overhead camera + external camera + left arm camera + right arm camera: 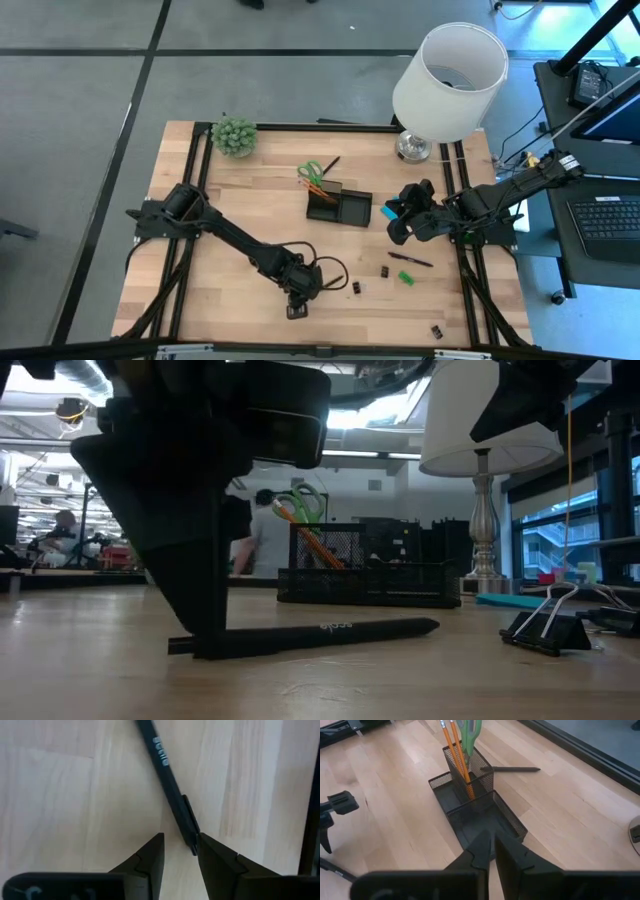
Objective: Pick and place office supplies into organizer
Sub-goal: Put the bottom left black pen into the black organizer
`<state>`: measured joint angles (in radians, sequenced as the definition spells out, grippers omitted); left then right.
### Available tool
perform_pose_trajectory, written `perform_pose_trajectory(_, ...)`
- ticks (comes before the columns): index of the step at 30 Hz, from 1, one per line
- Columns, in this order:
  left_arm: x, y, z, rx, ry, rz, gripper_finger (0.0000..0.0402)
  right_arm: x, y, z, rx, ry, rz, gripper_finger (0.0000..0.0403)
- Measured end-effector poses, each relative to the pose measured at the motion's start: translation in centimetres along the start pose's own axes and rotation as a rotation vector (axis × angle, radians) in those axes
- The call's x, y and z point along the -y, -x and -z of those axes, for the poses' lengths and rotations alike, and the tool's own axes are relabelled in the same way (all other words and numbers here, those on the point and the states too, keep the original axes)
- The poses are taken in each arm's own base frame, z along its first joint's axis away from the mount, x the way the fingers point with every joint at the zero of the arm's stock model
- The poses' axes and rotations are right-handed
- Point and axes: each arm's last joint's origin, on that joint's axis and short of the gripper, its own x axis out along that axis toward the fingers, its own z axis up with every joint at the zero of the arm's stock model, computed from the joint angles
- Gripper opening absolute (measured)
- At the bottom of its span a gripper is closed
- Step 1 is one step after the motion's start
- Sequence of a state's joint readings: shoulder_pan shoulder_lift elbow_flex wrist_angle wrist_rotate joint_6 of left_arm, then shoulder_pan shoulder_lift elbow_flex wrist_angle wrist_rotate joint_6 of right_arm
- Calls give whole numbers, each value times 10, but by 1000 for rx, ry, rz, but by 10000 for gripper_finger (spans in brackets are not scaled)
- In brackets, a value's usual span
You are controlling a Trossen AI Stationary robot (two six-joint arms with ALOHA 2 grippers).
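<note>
Black mesh formed the two-compartment organizer (338, 206) at mid-table from above, with the left gripper (297, 306) down near the front edge. The low view showed a black pen (320, 635) lying flat. At the left wrist, narrowly parted fingers straddled its end. The right wrist showed the right gripper (492, 851) closed and empty, and two orange pencils (455, 750) with green-handled scissors (470, 732) standing in the tall cup.

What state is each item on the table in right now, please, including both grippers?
left gripper: open, fingers either side of a pen's end.
black pen: flat on the table, not lifted.
right gripper: shut, empty, by the organizer.
organizer: upright; tall cup filled, low tray looks empty.
scissors: standing in the cup.
orange pencils: standing in the cup.
binder clip: loose on the table.
</note>
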<state>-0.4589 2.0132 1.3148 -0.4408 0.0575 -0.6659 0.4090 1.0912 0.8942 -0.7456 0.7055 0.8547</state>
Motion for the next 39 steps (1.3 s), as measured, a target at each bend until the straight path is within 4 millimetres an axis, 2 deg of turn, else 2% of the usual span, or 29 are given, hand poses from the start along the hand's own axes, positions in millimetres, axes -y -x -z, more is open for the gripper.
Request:
perform_pose_trajectory(11, 4, 0, -2, 41, 21, 14, 108, 0, 0, 0, 0, 0, 0, 29)
perform_pose_trajectory(17, 7, -12, -3, 67, 41, 41, 109, 0, 0, 0, 0, -4, 0, 29)
perform_pose_trajectory(23, 7, -14, -3, 54, 49, 33, 105, 0, 0, 0, 0, -6, 0, 29)
perform_pose_trajectory(34, -5, -12, 9, -43, 74, -126, 78, 0, 0, 0, 0, -8, -1, 29)
perform_pose_trajectory(39, -10, -12, 6, -31, -6, -161, 70, 0, 0, 0, 0, -8, -1, 29)
